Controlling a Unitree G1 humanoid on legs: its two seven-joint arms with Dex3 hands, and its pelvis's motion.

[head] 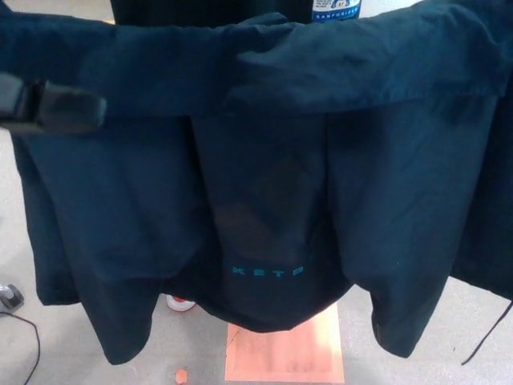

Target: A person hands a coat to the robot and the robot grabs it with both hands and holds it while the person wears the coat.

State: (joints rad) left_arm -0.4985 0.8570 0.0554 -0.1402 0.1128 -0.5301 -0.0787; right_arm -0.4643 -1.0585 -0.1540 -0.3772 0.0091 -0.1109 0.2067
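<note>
Coat (pixel 264 184), dark navy and nearly black, fills most of the head view, stretched wide across the frame in the air above the floor (pixel 48 353). Its upper edge runs as a thick, folded band from the left border to the right border, and the body of the garment hangs down from that band in broad panels. Small teal lettering (pixel 268 272) shows low on the middle panel. The lower hem is uneven, dipping lowest at the left and right panels and curving up in the middle.

Left robot hand (pixel 56 108) enters from the left edge at the height of the coat's upper band, a blurred black shape lying in front of the fabric. I cannot tell whether its fingers are spread or closed, or whether it touches the cloth. No right robot hand is visible.

Behind the coat stands a person (pixel 200 10) in dark clothing, seen above the coat's top edge, with a white and blue patch (pixel 335 10) on the chest. A red shoe (pixel 181 303) peeks out below the hem. On the grey floor lies a pale orange rectangular board (pixel 284 353), partly covered by the hem. A thin black cord (pixel 485 341) dangles at the lower right, and a black cable (pixel 28 337) curls at the lower left.
</note>
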